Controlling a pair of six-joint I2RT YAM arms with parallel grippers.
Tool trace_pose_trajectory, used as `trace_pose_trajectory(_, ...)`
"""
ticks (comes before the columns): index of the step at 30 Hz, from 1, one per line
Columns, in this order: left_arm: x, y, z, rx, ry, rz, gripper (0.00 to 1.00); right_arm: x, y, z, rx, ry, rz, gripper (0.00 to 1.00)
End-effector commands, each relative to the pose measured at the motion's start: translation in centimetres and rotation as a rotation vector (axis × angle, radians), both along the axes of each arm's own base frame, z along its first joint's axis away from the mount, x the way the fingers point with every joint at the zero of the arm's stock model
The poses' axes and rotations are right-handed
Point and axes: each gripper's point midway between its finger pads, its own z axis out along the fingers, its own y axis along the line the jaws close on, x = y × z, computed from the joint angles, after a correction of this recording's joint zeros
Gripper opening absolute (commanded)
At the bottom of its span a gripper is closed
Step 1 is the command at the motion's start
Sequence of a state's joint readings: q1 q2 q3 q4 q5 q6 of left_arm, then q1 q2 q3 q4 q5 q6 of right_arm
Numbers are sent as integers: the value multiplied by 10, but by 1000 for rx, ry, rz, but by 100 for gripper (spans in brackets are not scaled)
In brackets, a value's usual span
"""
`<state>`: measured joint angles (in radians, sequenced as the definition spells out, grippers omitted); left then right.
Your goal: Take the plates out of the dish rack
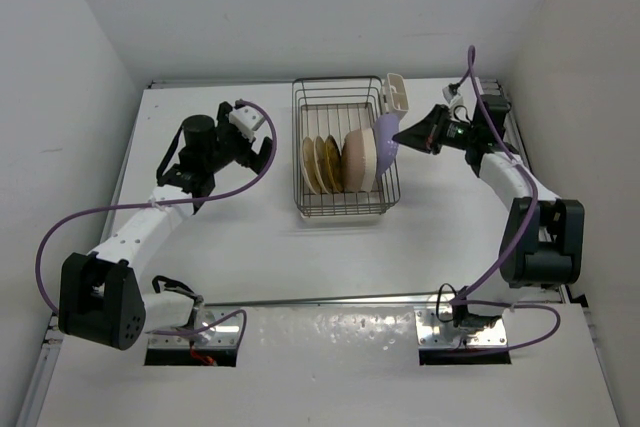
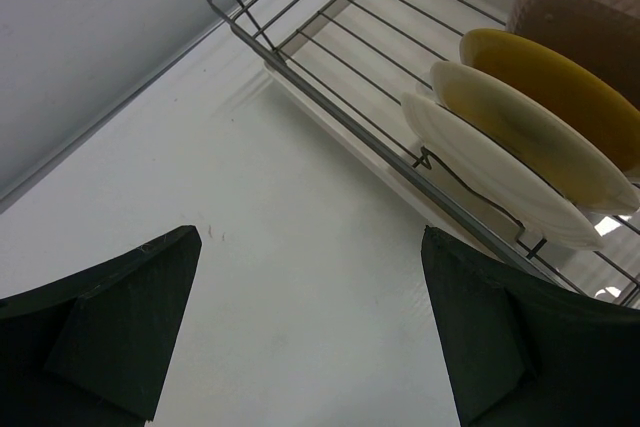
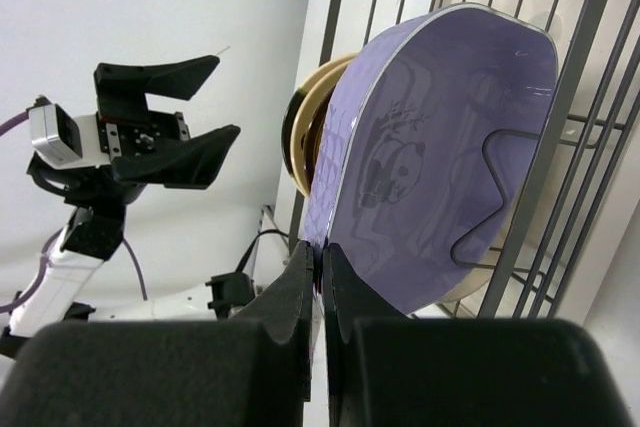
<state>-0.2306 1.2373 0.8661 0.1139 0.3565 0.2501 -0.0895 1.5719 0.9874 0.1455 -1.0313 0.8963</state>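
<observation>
Top external view: the dish rack (image 1: 312, 97) sits mid-table (image 1: 250, 247), its long axis running away from the arms; the plates stand on edge in its near half, faces turned sideways, in a row running left to right: thin cream and yellow plates (image 1: 318, 164), pinkish-beige plate (image 1: 358, 159), lavender plate (image 1: 384, 135). Left wrist view: left gripper (image 2: 310, 327) is spread wide over bare table, apart from the rack's rim. Right wrist view: right gripper (image 3: 318, 267) is pinched tight on the lavender plate's rim; a faint panda drawing marks its face.
</observation>
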Motion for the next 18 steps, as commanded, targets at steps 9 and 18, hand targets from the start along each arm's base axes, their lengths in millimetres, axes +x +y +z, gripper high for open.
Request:
trace_pose_trajectory(9, -1, -9, 18, -15, -62, -41, 100, 10, -25, 43, -64, -142, -31, 0)
trace_pose_trajectory(18, -3, -11, 19, -13, -69, -59, 100, 16, -37, 58, -106, -178, -89, 0)
